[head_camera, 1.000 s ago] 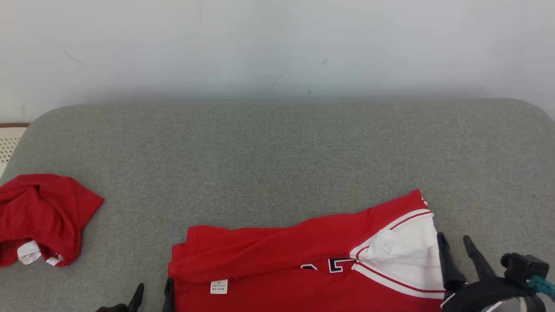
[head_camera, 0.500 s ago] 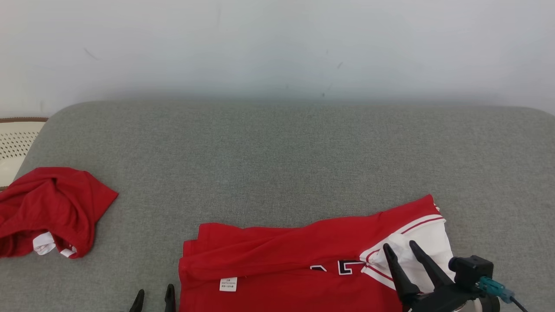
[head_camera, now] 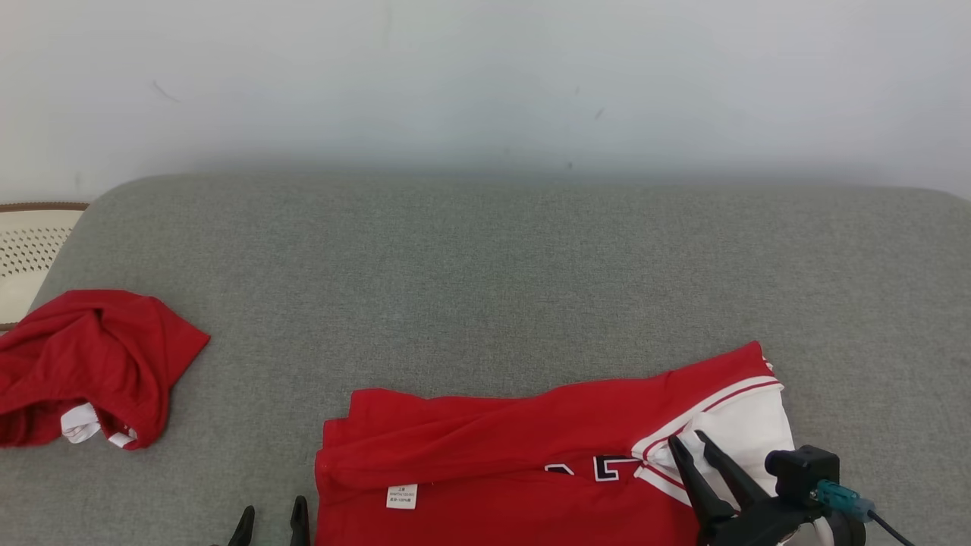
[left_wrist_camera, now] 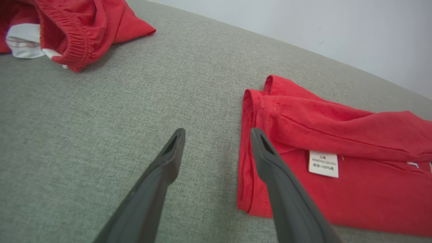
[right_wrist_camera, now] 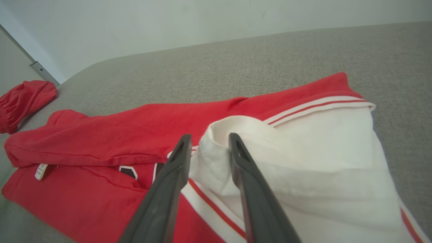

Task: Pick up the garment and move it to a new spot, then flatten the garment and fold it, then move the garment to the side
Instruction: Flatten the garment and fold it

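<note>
The garment point(head_camera: 493, 447) is a red jersey with a white striped panel point(head_camera: 743, 425), lying folded on the grey cushion point(head_camera: 485, 288) near its front edge. My right gripper point(head_camera: 686, 437) is over that panel. In the right wrist view its fingers point(right_wrist_camera: 210, 135) straddle a raised white fold point(right_wrist_camera: 219, 128) of the garment point(right_wrist_camera: 118, 135). The jaws are narrowed but still apart. My left gripper point(head_camera: 273, 509) stands open just left of the garment's hem. In the left wrist view the gripper point(left_wrist_camera: 217, 131) holds nothing, and its right finger overlaps the red edge point(left_wrist_camera: 256, 101).
A second red garment point(head_camera: 83, 364) lies crumpled at the cushion's left edge, seen also in the left wrist view point(left_wrist_camera: 77, 30). A cream perforated object point(head_camera: 26, 243) sits beyond that edge. A pale wall backs the cushion, whose far half is bare grey fabric.
My right gripper moved left from beside the garment onto its white panel, and its jaws have narrowed around a fold. The head camera shifted slightly. The left gripper stays open.
</note>
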